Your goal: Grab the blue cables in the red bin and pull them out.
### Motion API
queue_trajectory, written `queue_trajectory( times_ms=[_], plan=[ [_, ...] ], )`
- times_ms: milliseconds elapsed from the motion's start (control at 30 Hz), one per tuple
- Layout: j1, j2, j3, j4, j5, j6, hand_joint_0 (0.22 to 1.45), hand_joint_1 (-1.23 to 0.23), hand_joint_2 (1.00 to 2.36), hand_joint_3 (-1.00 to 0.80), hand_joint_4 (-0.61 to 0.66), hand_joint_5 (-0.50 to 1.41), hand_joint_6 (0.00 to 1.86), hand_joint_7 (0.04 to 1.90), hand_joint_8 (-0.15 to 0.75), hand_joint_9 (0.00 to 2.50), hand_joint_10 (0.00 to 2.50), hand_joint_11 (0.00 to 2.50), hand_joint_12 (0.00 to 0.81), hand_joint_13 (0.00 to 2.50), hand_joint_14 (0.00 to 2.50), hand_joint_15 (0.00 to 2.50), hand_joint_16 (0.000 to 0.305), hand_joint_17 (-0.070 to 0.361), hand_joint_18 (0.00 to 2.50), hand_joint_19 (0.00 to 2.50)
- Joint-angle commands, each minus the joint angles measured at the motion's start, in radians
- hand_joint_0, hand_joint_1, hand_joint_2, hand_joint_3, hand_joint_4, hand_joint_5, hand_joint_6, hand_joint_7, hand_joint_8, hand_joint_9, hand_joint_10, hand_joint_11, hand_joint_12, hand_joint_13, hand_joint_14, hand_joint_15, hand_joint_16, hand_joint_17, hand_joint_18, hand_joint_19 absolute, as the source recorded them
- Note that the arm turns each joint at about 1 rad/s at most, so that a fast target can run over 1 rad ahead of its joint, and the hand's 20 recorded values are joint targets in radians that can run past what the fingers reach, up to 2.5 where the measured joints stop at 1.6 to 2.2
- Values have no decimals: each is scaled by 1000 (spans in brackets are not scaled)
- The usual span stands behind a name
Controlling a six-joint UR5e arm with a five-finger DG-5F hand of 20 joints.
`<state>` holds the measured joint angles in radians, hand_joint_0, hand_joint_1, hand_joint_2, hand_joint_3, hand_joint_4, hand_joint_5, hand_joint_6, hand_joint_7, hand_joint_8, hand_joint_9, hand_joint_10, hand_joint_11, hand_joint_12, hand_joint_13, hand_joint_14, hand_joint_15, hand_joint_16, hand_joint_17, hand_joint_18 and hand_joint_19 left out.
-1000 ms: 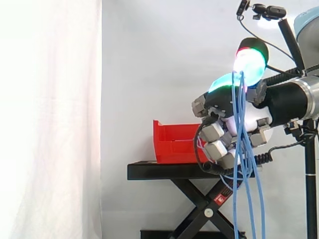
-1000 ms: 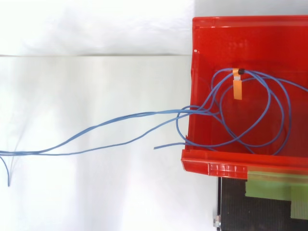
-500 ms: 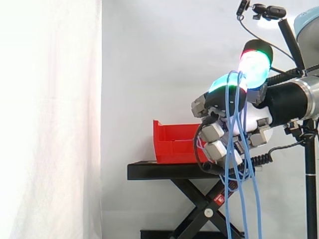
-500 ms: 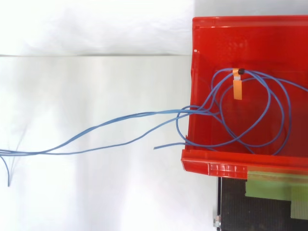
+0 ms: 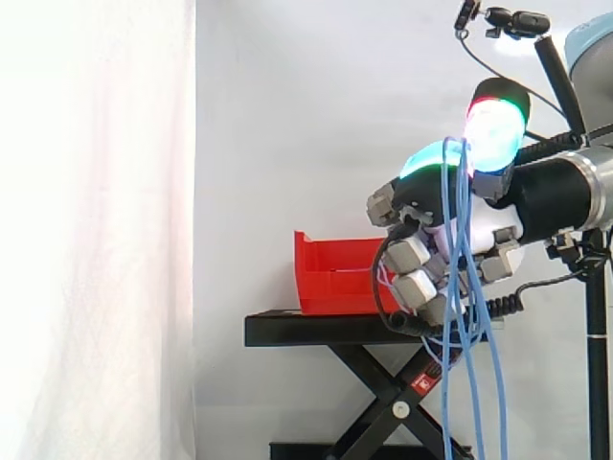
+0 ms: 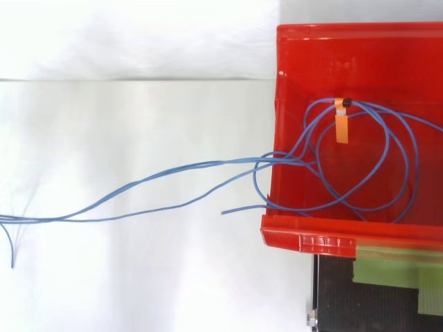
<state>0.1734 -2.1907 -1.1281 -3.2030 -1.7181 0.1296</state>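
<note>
Thin blue cables [image 6: 173, 169] run from loops inside the red bin [image 6: 304, 55] over its left wall and out to the left edge of the top view. An orange tag [image 6: 340, 124] marks the loops. In the side view my hand [image 5: 450, 230] is held to the right of the red bin [image 5: 330, 273] and higher than its rim. The blue cables [image 5: 466, 316] are pinched between its glowing cyan and green-red pads, and from there they hang down in long strands in front of the palm.
The bin stands on a black scissor stand [image 5: 316, 328] before a white curtain. Green tape [image 6: 387, 266] lies on the stand just below the bin's front rim. A small camera [image 5: 517, 21] on a black pole stands at the upper right.
The hanging strands swing a little left and back right under my hand. The hand stays in place, and the cables in the bin have not visibly moved.
</note>
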Motion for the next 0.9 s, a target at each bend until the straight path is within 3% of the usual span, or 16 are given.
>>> queue_trajectory(
  times_ms=[0, 133, 400, 533, 767, 867],
  plan=[
    [0, 0, 1, 0, 0, 0, 842, -962, 1000, -1000, 187, 530, 937, 430, 255, 705, 19, 659, 348, 735, 21, 585, 46, 104, 682, 750],
    [0, 0, -1, 0, 2, 0, 803, -895, 1000, -1000, 190, 561, 868, 439, 261, 718, 17, 675, 355, 741, 19, 580, 47, 106, 689, 755],
    [5, 0, -1, 0, 3, 0, 757, -799, 1000, -1000, 191, 714, 323, 643, 270, 730, 17, 654, 364, 748, 19, 589, 49, 110, 701, 757],
    [6, 0, 1, 0, 5, 0, 754, -793, 1000, -1000, 198, 746, 184, 699, 272, 735, 18, 646, 366, 749, 20, 583, 49, 110, 706, 765],
    [9, 0, 1, 0, 5, 0, 767, -821, 1000, -1000, 196, 777, 111, 743, 269, 731, 19, 639, 363, 747, 21, 576, 48, 109, 703, 760],
    [9, 0, 1, 0, 5, 0, 774, -831, 1000, -1000, 193, 783, 186, 728, 268, 735, 16, 634, 362, 744, 21, 586, 48, 108, 702, 769]
  ],
)
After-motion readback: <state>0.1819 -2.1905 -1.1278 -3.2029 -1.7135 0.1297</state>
